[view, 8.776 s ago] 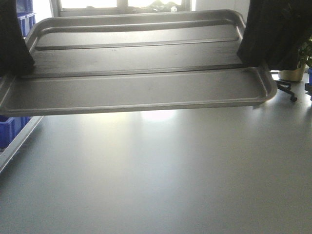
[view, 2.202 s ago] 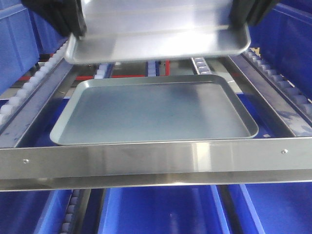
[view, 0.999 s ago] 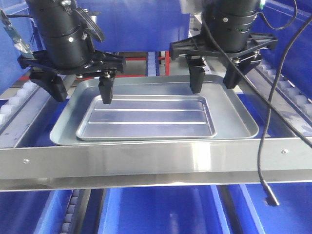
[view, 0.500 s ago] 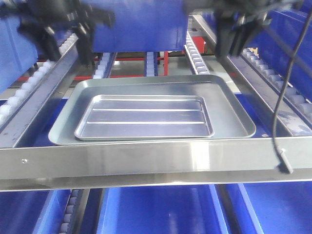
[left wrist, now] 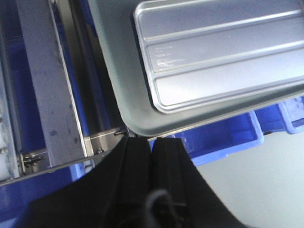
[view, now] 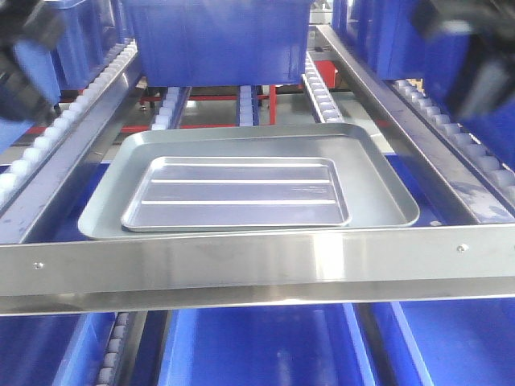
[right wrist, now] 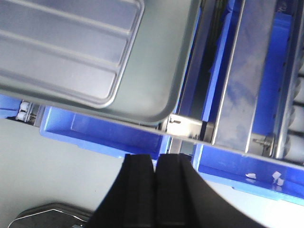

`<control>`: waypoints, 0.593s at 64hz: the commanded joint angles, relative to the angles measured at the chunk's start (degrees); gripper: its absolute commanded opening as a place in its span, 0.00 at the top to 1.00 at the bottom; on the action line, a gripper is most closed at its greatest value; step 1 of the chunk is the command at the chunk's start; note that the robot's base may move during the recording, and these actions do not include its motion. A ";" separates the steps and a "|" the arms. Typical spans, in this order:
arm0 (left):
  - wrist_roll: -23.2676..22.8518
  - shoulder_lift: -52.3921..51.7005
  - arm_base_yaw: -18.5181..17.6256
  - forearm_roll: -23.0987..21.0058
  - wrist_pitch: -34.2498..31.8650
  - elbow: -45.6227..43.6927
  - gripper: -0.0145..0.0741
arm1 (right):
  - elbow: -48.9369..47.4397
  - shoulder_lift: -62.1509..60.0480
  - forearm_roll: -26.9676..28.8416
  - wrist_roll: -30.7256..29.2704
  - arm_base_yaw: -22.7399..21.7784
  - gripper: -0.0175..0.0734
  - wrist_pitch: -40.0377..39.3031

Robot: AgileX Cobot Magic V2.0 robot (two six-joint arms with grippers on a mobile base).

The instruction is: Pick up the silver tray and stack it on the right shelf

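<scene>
The silver tray (view: 237, 195), shiny with two long ridges, lies flat inside a larger dull grey tray (view: 378, 181) on the shelf, behind its silvery front crossbar (view: 257, 265). The silver tray also shows in the left wrist view (left wrist: 218, 47) and the right wrist view (right wrist: 61, 42). My left gripper (left wrist: 152, 142) is shut and empty, out to the left of the grey tray. My right gripper (right wrist: 156, 161) is shut and empty, out to the right of the grey tray. In the front view both arms are only blurred dark shapes at the upper left and upper right edges.
White roller lanes (view: 64, 129) run along both sides of the shelf. Big dark-blue crates (view: 217, 40) stand behind the trays and more sit below (view: 265, 346). A grey floor (right wrist: 57, 171) shows under the rack. A dark object (right wrist: 42, 216) sits at the lower left of the right wrist view.
Both grippers have moved outward, away from the trays, and now sit blurred at the frame's upper edges. The silver tray stays nested in the grey tray.
</scene>
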 commanded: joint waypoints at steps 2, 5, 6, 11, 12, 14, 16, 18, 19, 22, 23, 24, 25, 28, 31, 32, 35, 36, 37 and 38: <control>0.03 -6.68 -0.19 0.59 -12.83 6.44 0.93 | 4.99 -5.71 -1.50 -0.57 -0.40 0.75 -9.85; 0.03 -8.81 -0.19 0.59 -16.20 9.20 0.93 | 7.71 -8.03 -1.50 -0.57 -0.40 0.75 -11.95; 0.03 -9.87 -0.19 0.59 -17.34 10.45 0.93 | 8.39 -8.73 -1.50 -0.57 -0.40 0.75 -12.43; 0.03 -13.96 -0.19 0.59 -20.26 14.20 0.93 | 11.66 -13.20 -1.50 -0.57 -0.40 0.75 -14.68; 0.03 -15.07 -0.19 0.59 -20.65 14.97 0.93 | 12.10 -14.02 -1.50 -0.57 -0.40 0.75 -14.99; 0.03 -16.75 -0.19 0.59 -21.33 15.86 0.93 | 13.03 -16.11 -1.57 -0.57 -0.40 0.75 -15.66; 0.03 -18.95 -0.19 0.59 -21.59 16.70 0.93 | 13.60 -17.82 -1.65 -0.57 -0.40 0.75 -16.07; 0.03 -21.25 -0.19 0.59 -21.59 17.21 0.93 | 14.14 -19.95 -1.70 -0.57 -0.40 0.75 -16.34; 0.03 -22.20 -0.19 0.59 -21.45 17.33 0.93 | 14.30 -20.74 -1.70 -0.57 -0.40 0.75 -16.31; 0.03 -25.10 -0.19 0.59 -21.04 17.43 0.93 | 14.68 -23.88 -1.88 -0.57 -0.40 0.75 -16.49; 0.03 -26.62 -0.19 0.59 -20.91 17.43 0.93 | 14.68 -25.25 -1.87 -0.57 -0.40 0.75 -16.38; 0.03 -27.66 -0.19 0.59 -20.90 17.43 0.93 | 14.74 -26.13 -1.97 -0.57 -0.40 0.75 -16.33; 0.03 -29.21 -0.19 0.59 -20.90 17.43 0.93 | 14.74 -27.53 -2.02 -0.57 -0.40 0.75 -16.33; 0.03 -32.97 -0.19 0.59 -20.90 17.43 0.93 | 14.74 -30.35 -2.24 -0.57 -0.40 0.75 -16.28; 0.03 -37.30 -0.19 0.59 -20.90 17.43 0.93 | 14.74 -34.09 -2.40 -0.57 -0.40 0.75 -16.28; 0.03 -38.36 -0.19 0.59 -20.90 17.43 0.93 | 14.74 -35.00 -2.47 -0.57 -0.40 0.75 -16.28; 0.03 -41.99 -0.19 0.40 -20.46 17.43 0.93 | 14.74 -38.48 -2.67 -0.57 -0.40 0.75 -16.28; 0.03 -43.51 -0.19 0.06 -20.22 17.43 0.93 | 14.74 -39.32 -2.67 -0.57 -0.40 0.75 -16.28; 0.03 -45.02 -0.19 -0.55 -19.67 17.43 0.93 | 14.74 -40.49 -2.71 -0.57 -0.40 0.75 -16.28; 0.03 -46.00 -0.19 -1.07 -19.25 17.43 0.93 | 14.74 -41.60 -2.71 -0.57 -0.40 0.75 -16.28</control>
